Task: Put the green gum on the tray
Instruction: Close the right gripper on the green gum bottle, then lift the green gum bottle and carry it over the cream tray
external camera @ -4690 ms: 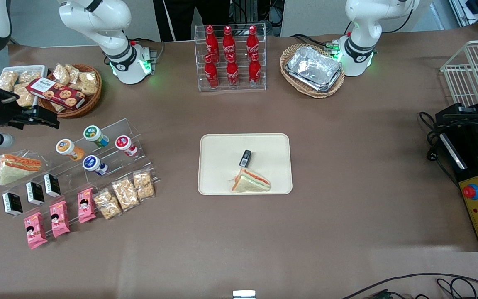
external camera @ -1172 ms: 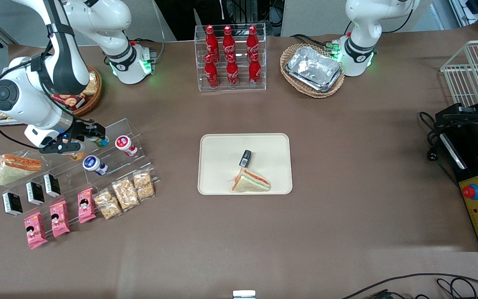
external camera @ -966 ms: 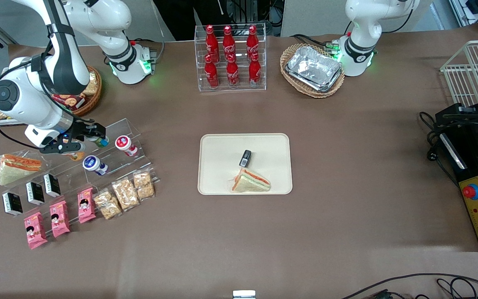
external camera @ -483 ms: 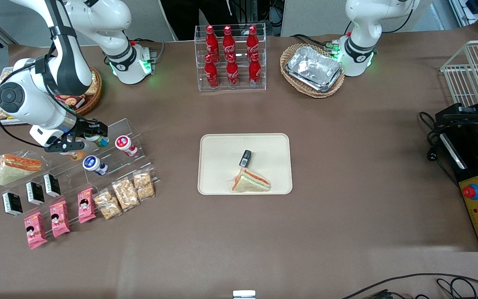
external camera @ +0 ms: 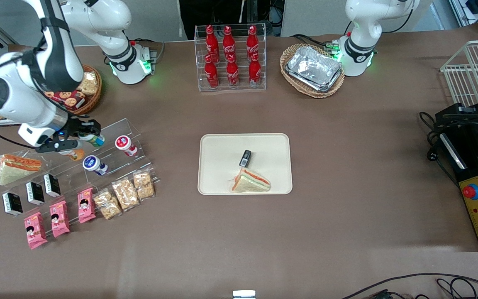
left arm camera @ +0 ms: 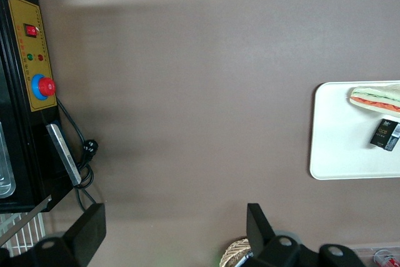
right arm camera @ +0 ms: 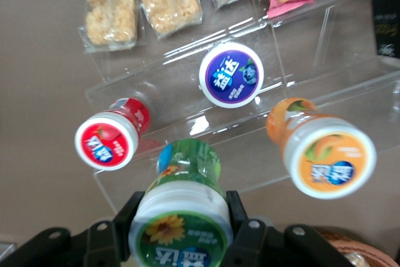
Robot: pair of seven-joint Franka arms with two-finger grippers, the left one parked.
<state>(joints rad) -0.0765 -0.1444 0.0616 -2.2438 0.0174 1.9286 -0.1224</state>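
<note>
Green gum (right arm camera: 182,214) clamped in claw (right arm camera: 181,217) above rack (right arm camera: 300,85).

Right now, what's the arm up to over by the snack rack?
The right arm's gripper is shut on the green gum, holding it just above the clear stepped rack where the orange-lidded, red-lidded and dark-blue-lidded bottles sit. The tray at mid-table holds a sandwich and a small dark packet, with bare space for the gum. Nothing placed yet.
</note>
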